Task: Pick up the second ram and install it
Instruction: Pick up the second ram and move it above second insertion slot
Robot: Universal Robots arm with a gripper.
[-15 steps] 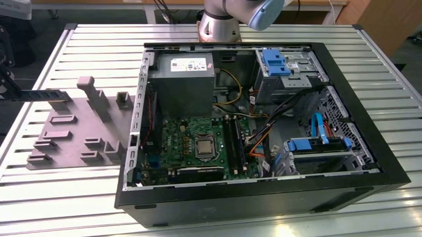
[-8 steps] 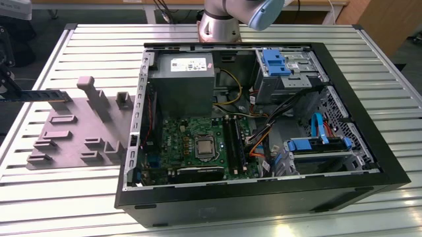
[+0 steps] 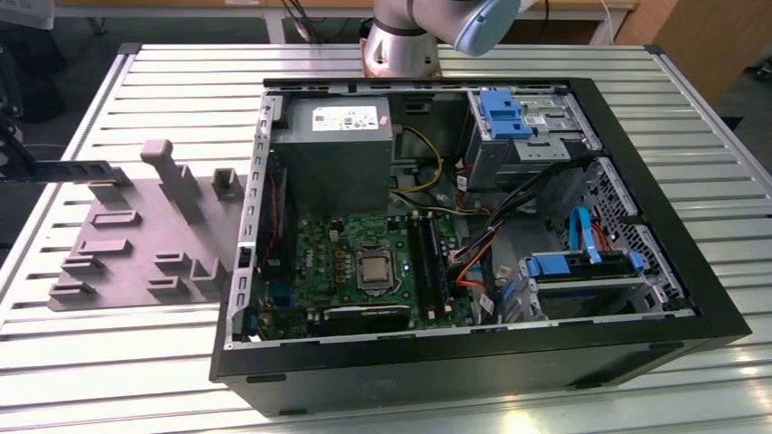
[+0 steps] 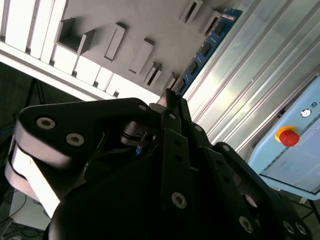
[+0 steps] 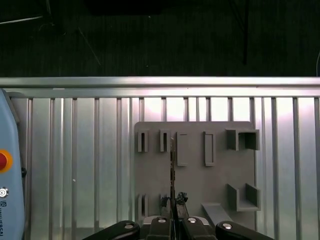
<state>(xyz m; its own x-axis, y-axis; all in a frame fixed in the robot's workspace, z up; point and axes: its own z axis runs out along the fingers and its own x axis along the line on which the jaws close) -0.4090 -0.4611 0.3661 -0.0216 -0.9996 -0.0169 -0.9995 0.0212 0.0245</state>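
Second wrist view puts the tool (image 4: 170, 100) nearest, its black fingers clenched on one end of the second ram (image 4: 206, 47). The ram's blue-green board, with a row of black chips, runs away from the fingertips over the grey tray (image 4: 150, 20); whether the stick touches the tray I cannot tell. In the first wrist view the ram shows edge-on as a thin dark line between the tray's upright blocks. The tray lies on the slatted metal table (image 5: 75, 150), and a pale blue pendant (image 5: 10, 200) with a red button sits at the table's side. In the exterior view the open black computer case (image 3: 483, 371) stands nearest. Inside it are the green motherboard (image 3: 332, 249) and the long black slot rails (image 3: 425, 258), with the grey power supply (image 3: 332, 149) farther back. The arm's base (image 3: 399, 50) is at the far edge. The tray lies to the exterior view's left of the case, and the ram hangs level over the tray's far left corner.
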